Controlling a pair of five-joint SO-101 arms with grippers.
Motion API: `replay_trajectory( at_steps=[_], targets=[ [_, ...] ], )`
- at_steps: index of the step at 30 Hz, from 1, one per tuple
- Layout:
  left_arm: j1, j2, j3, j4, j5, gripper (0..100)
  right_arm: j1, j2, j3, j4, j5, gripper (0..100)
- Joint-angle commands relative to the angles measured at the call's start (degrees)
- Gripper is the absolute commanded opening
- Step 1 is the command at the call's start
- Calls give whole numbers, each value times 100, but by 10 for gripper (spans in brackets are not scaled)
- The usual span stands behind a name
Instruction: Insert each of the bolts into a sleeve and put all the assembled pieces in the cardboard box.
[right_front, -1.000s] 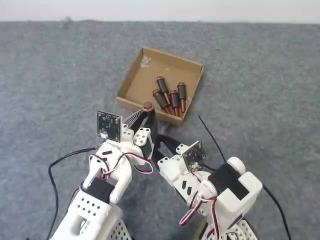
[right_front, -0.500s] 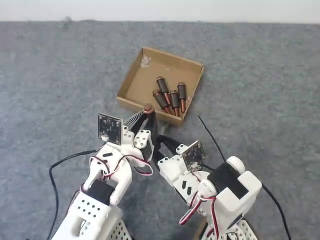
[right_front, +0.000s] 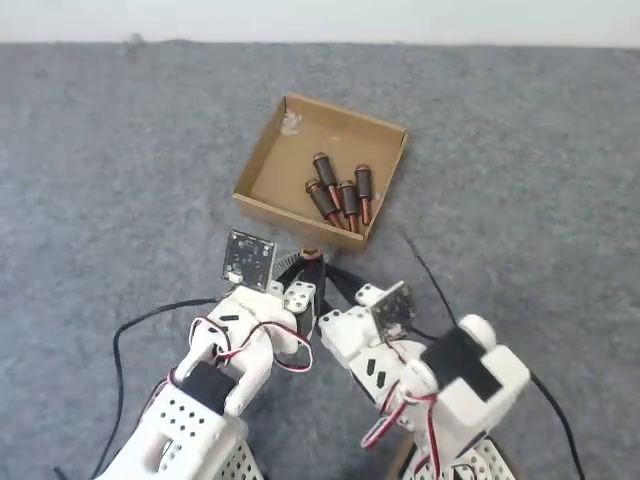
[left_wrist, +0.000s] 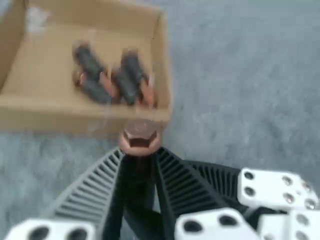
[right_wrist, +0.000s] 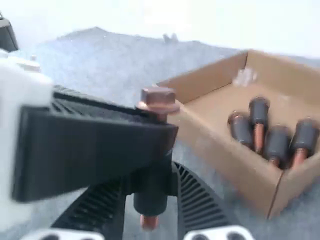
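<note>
Had left gripper (left_wrist: 139, 159) clamped on bolt (left_wrist: 139, 139) just before the cardboard box (right_front: 270, 165), right gripper (right_wrist: 150, 205) unclear, grey carpet (right_front: 520, 150), white wall (right_front: 320, 20) beyond.

Table covering (right_front: 120, 150): grey carpet-like fabric, finely mottled.
Square cardboard box (right_front: 280, 165): plain tan-brown, with one pale whitish patch (right_front: 291, 123) in a corner.
Four assembled pieces (right_front: 340, 195) in the box: dark grey-black sleeves over copper-coloured bolt shanks.
Hex-headed metal bolt (left_wrist: 139, 137): shiny copper.
Cylindrical sleeve (right_wrist: 150, 192) around that bolt: matt black.
Left gripper (left_wrist: 139, 156): black, with fingers (left_wrist: 90, 200) patterned in parallel ribs.
Moulded arm housings (right_front: 190, 430): white, with black motor blocks.
Thin wire bundles (right_front: 250, 338): red, white and black.
Wall strip (right_front: 320, 20): off-white.
</note>
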Motion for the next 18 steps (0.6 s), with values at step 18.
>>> replay_trajectory(
  at_steps=[18],
  targets=[
    [-141, -44, -84, 229, 18, 257, 242, -57, 141, -163, -26, 6]
  ],
)
